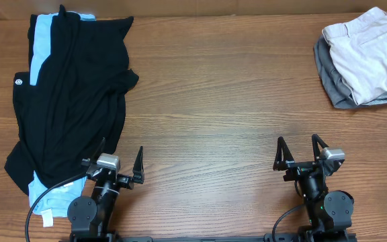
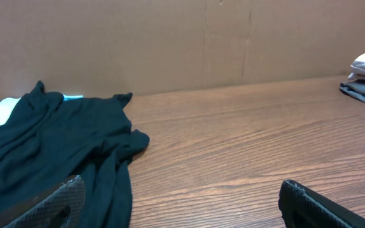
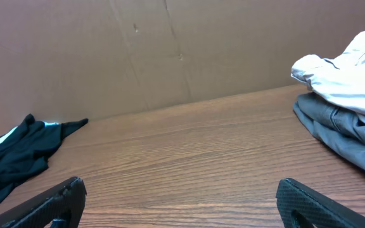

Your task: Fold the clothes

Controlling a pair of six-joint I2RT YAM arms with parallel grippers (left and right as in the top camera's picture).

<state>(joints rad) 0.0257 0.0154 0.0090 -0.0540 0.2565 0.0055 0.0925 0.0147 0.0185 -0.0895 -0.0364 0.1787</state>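
A large black garment (image 1: 72,94) lies crumpled at the table's left, over a light-blue one (image 1: 42,40) that shows at its top and bottom edges. The left wrist view has the same black garment (image 2: 49,152) at its left. At the far right, pale beige folded shorts (image 1: 368,54) rest on a grey folded garment (image 1: 334,84); the right wrist view shows the beige shorts (image 3: 353,69) too. My left gripper (image 1: 119,161) stands open at the front, its left finger beside the black cloth's edge. My right gripper (image 1: 299,153) is open over bare wood, with nothing between its fingers.
A brown cardboard wall (image 2: 170,38) backs the wooden table (image 1: 220,114). The arm bases stand at the table's front edge.
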